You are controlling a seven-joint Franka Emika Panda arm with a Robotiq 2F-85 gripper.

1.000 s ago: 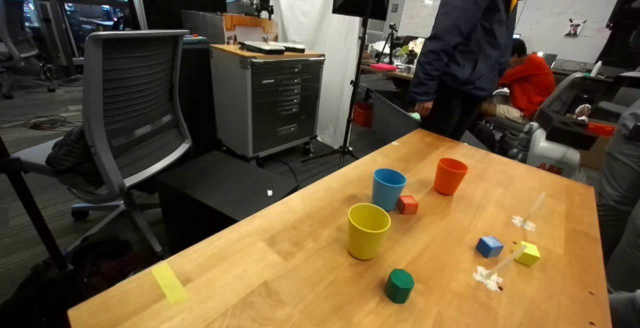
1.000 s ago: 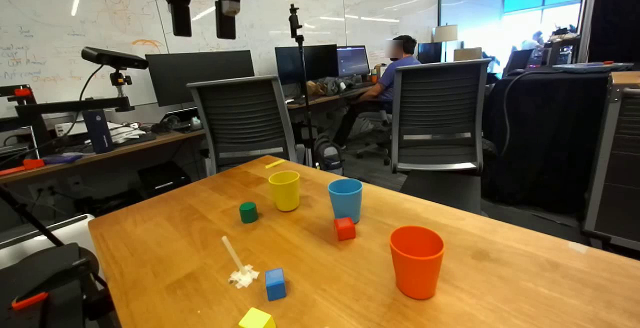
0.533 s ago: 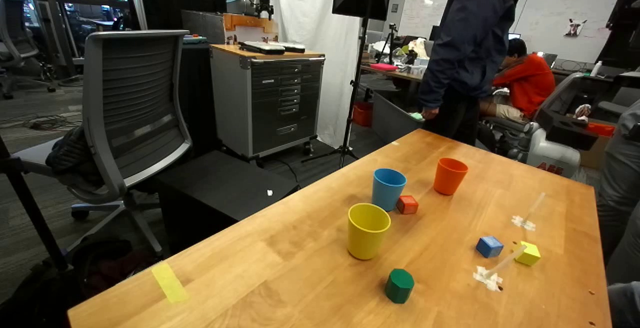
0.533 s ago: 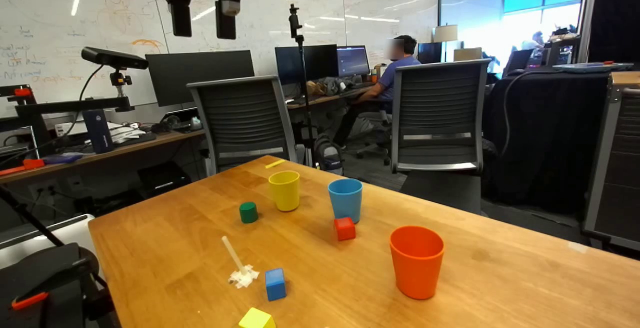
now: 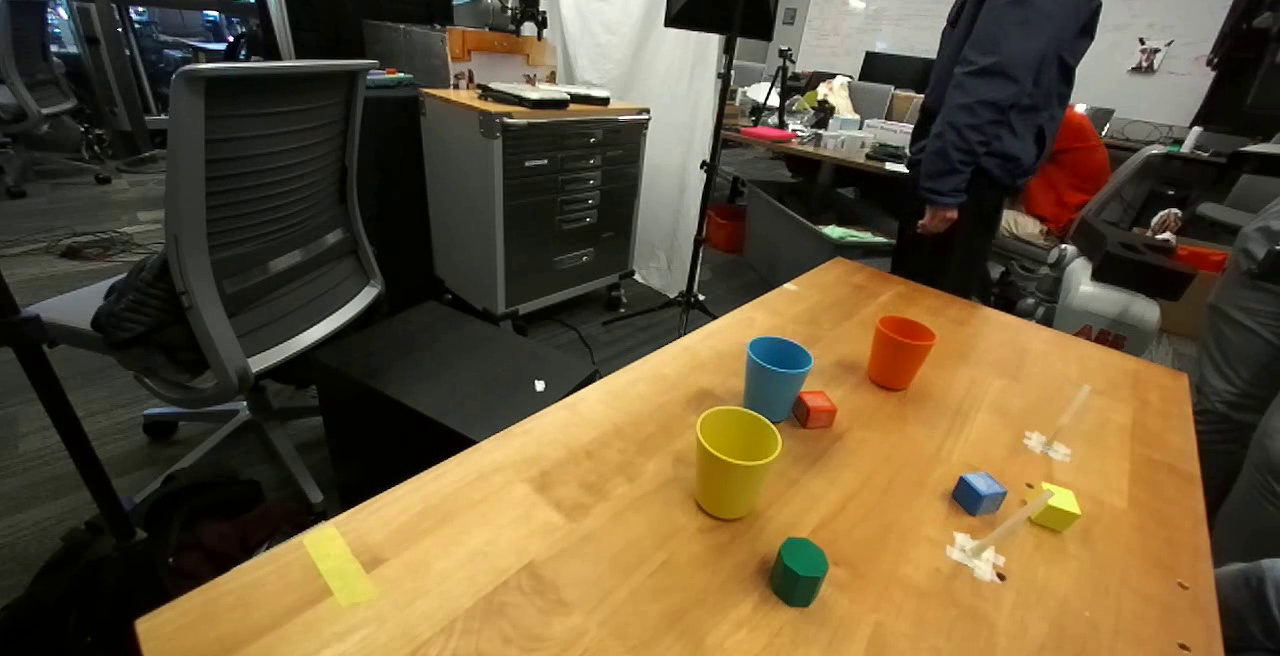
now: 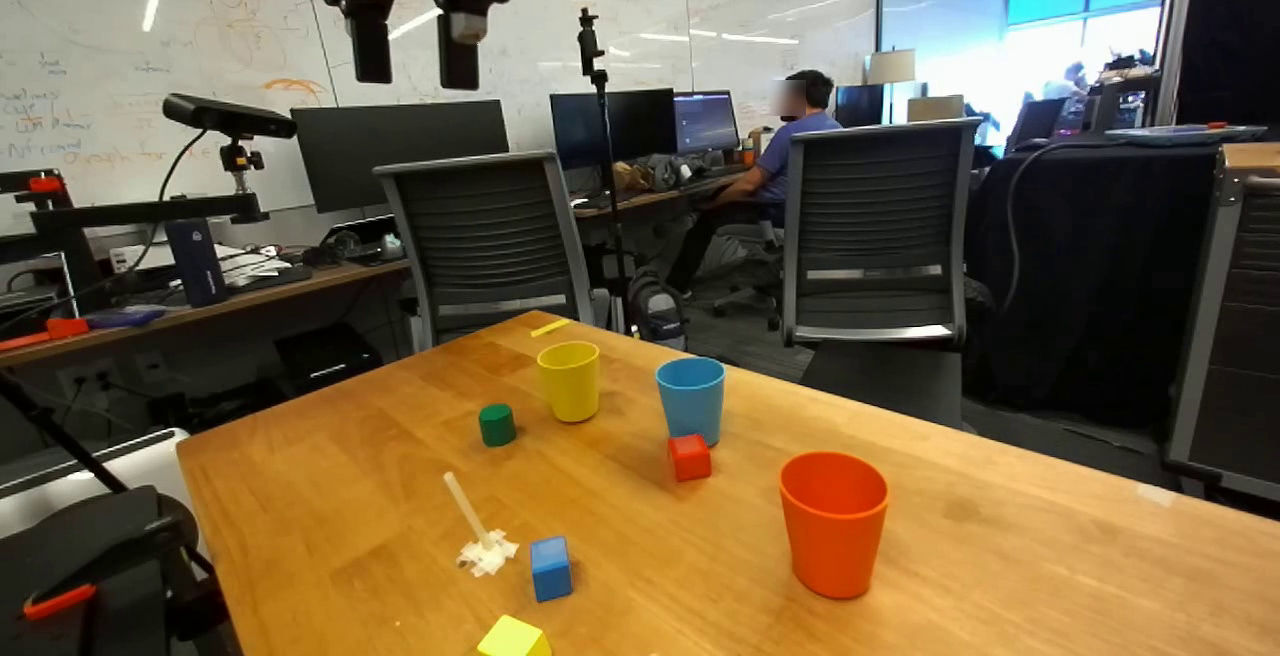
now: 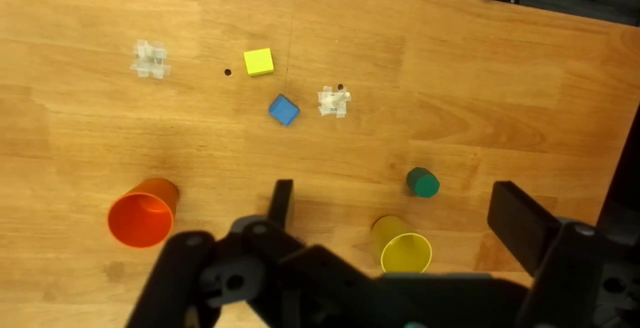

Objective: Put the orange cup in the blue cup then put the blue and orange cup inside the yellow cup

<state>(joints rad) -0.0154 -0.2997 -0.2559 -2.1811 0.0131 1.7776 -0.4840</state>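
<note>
The orange cup stands upright and apart, also seen in an exterior view and the wrist view. The blue cup stands upright near the red block, also in an exterior view; in the wrist view the gripper hides it. The yellow cup stands upright near the blue cup, also in an exterior view and the wrist view. All three cups are separate. My gripper is open, high above the table. In the wrist view the gripper has wide-apart, empty fingers.
A red block sits beside the blue cup. A green block lies near the yellow cup. Blue and yellow small blocks lie near two thin sticks taped to the table.
My gripper has moved slightly down and to the right in an exterior view, still open. The cups and blocks have not moved. A person in the background has shifted to the right.
</note>
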